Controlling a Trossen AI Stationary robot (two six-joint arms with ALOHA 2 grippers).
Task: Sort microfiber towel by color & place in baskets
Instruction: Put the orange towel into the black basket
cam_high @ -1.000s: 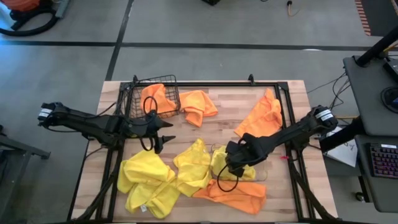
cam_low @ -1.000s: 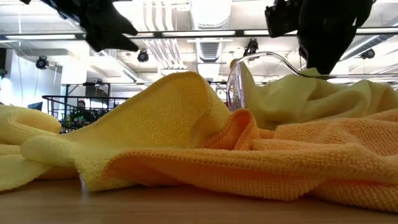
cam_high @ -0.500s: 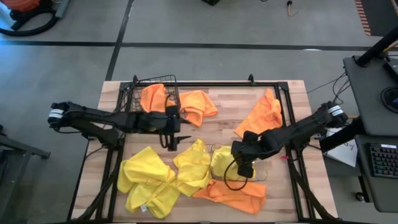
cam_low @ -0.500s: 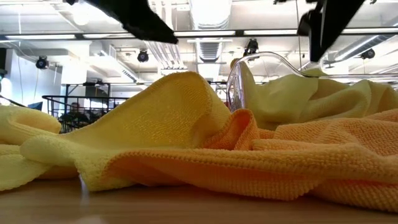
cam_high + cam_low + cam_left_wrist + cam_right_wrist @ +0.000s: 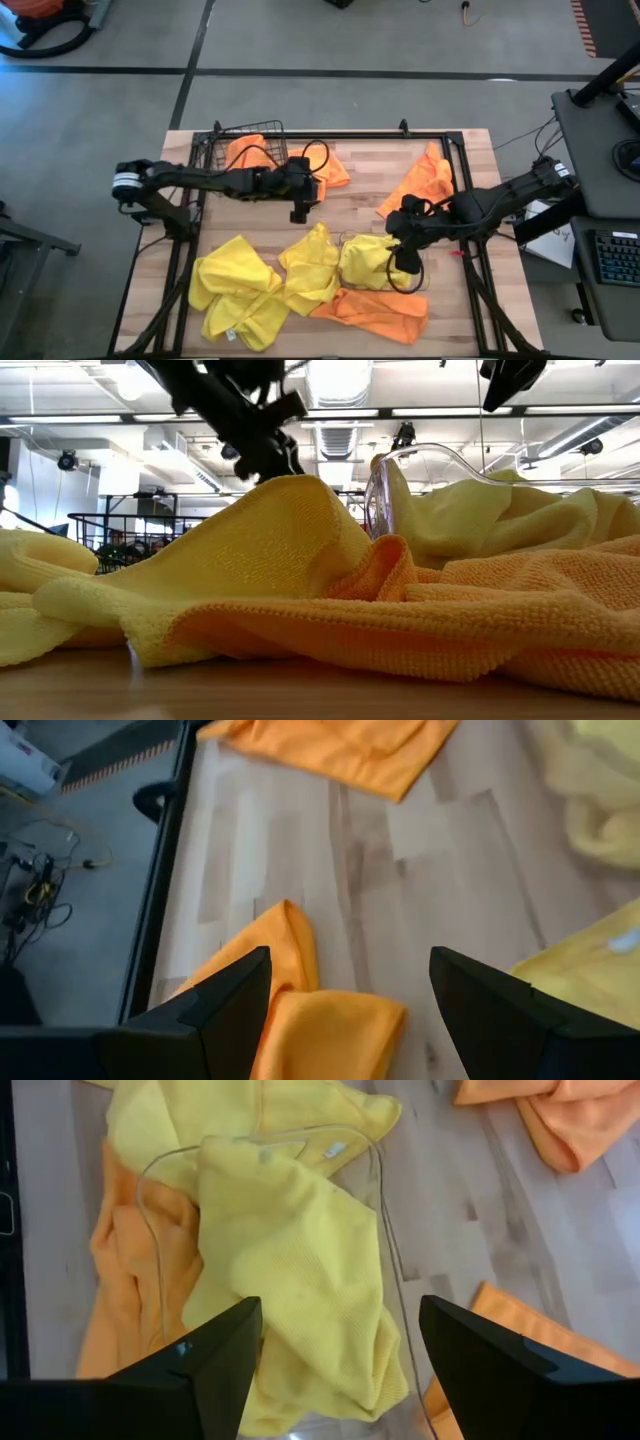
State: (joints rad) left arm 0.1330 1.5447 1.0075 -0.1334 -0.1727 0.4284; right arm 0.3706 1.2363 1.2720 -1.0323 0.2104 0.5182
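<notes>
Both grippers stand open and hold nothing. My left gripper (image 5: 308, 190) (image 5: 350, 960) hovers over an orange towel (image 5: 325, 165) (image 5: 320, 1025) that lies on the table beside the dark wire basket (image 5: 215, 150). Another orange towel (image 5: 250, 155) lies in that basket. My right gripper (image 5: 400, 252) (image 5: 340, 1305) hangs above the clear bin (image 5: 375, 1170) (image 5: 400, 460), where a yellow towel (image 5: 290, 1270) (image 5: 365, 262) lies crumpled. Loose yellow towels (image 5: 235, 290) are spread at the near left, with orange ones at the near edge (image 5: 380, 312) and far right (image 5: 420, 185).
A black frame rail (image 5: 470, 200) runs round the wooden table top. Bare wood (image 5: 355, 205) shows in the middle between the arms. A yellow towel (image 5: 310, 265) lies against the bin's left side, and an orange one (image 5: 120, 1290) lies partly under the bin.
My right gripper has opened and let go of the yellow towel, which now lies in the clear bin. It has then risen. My left gripper has travelled right and toward the far edge, to the orange towel beside the wire basket.
</notes>
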